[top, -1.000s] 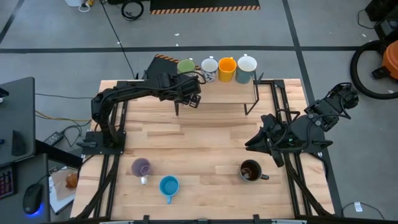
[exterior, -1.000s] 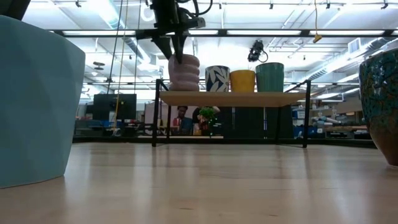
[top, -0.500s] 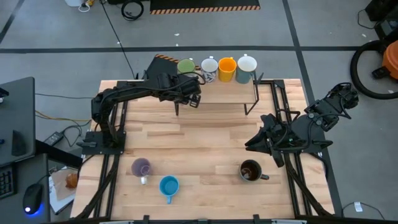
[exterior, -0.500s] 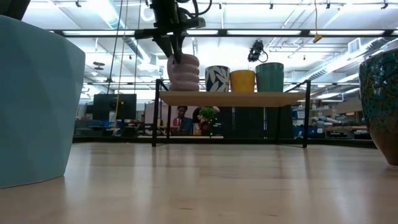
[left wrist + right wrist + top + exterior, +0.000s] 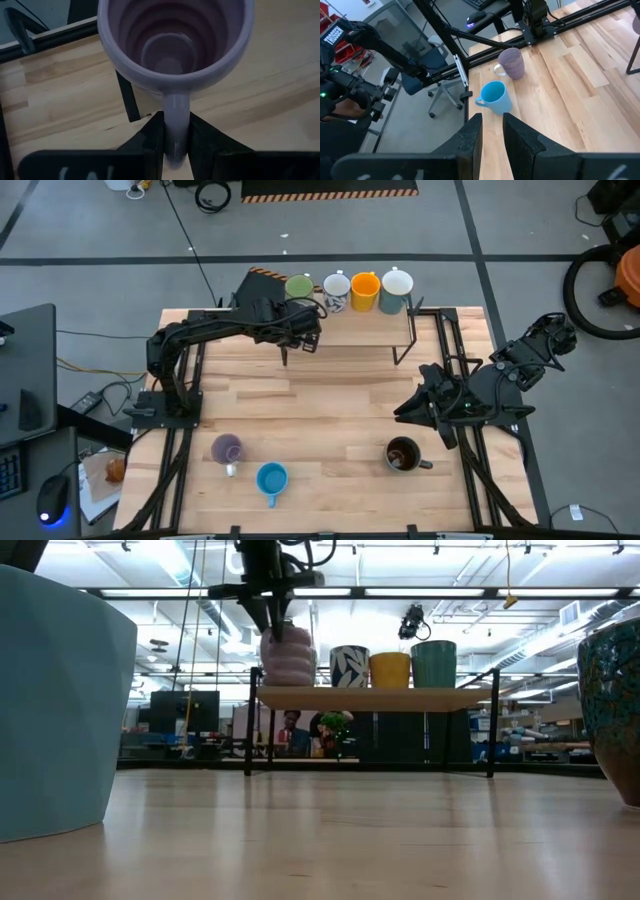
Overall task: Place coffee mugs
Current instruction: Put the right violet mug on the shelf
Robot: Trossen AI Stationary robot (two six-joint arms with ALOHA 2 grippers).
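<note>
My left gripper [image 5: 303, 332] [image 5: 176, 137] is at the left end of the low wooden shelf [image 5: 370, 697] by the far edge, shut on a ribbed light purple mug [image 5: 288, 655] [image 5: 172, 45]. On the shelf stand a green mug [image 5: 298, 286], a patterned white one [image 5: 337, 288], an orange one [image 5: 365, 290] and a white-lined one [image 5: 397, 286]. Another light purple mug [image 5: 228, 448], a blue mug [image 5: 271, 478] and a dark brown mug [image 5: 403, 453] stand on the table near its near edge. My right gripper [image 5: 408, 408] [image 5: 492, 125] hovers at the table's right, fingers a narrow gap apart, touching nothing. My left gripper pinches the light purple mug's handle [image 5: 176, 115] between its two fingers, one on each flat side. The fingers [image 5: 272, 615] come from above, pointing steeply down. The mug stays upright with its mouth up. Its base is at or just above the shelf board; I cannot tell which.
The shelf stands on thin black legs [image 5: 285, 352] [image 5: 400, 352], with bare tabletop [image 5: 340, 410] between it and the three mugs near the near edge. Black rails run along both table sides. A chair, desks and a person's hand show beyond the table in the right wrist view.
My left gripper has moved a little toward the table's left, still shut on the handle. The light purple mug has gone with it, shifting slightly left from where it stood on the shelf's left end.
</note>
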